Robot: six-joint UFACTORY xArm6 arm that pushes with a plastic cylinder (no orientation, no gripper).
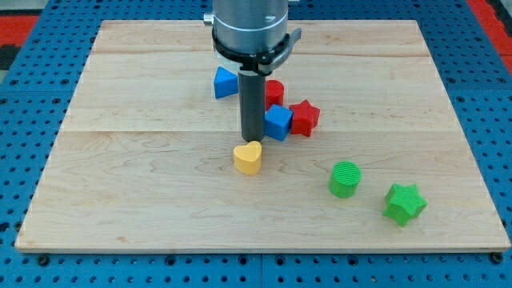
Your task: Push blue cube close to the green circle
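Tip (253,138) of the rod, my tip, sits near the frame's centre, just left of the blue cube (278,122) and just above the yellow heart (248,158); whether it touches the cube I cannot tell. There is no hand to open or clench (only a bare rod). The cube touches a red star (304,117) on its right, with a red block (274,91) above it. A blue block (225,82) lies upper left of the rod. The green circle (345,178) sits well apart at lower right, beside a green star (404,203), on the wooden board (120,176).
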